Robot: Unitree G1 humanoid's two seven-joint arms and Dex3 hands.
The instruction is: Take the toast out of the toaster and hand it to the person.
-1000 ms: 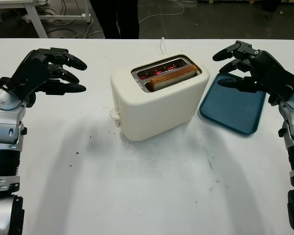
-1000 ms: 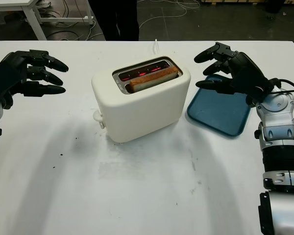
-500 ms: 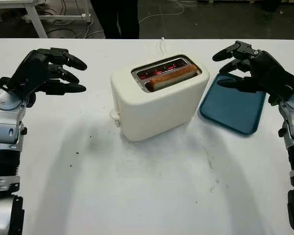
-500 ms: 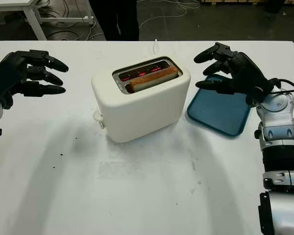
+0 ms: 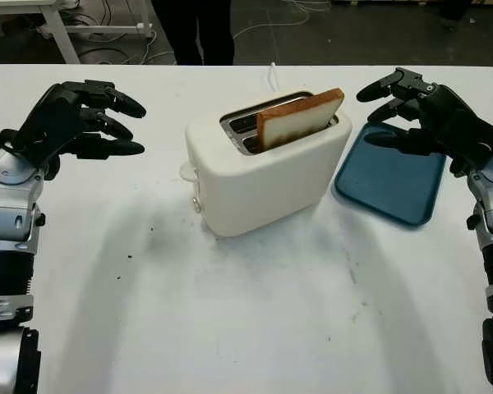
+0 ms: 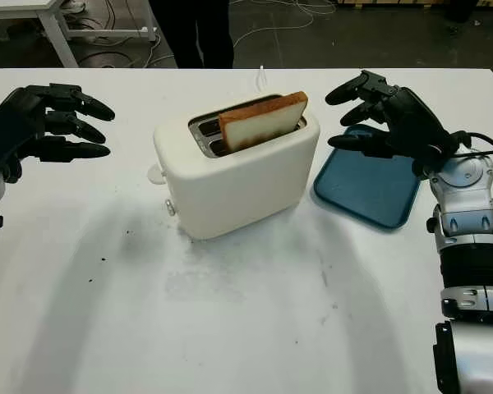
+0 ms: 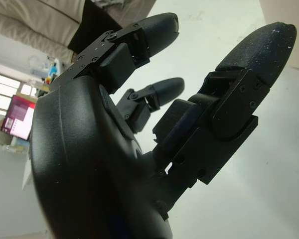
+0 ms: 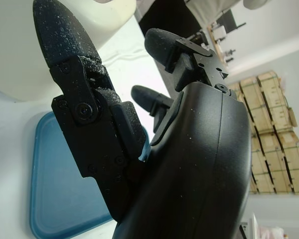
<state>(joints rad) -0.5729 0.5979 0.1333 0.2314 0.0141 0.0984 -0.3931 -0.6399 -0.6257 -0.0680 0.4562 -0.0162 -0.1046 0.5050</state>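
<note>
Toast (image 5: 299, 118) stands half out of the near slot of the cream toaster (image 5: 263, 168) mid-table, and we see nothing touching it. Our left hand (image 5: 74, 121) hovers well to its left, fingers apart and empty; our right hand (image 5: 423, 119) hovers over the blue tray (image 5: 390, 182), likewise open
</note>
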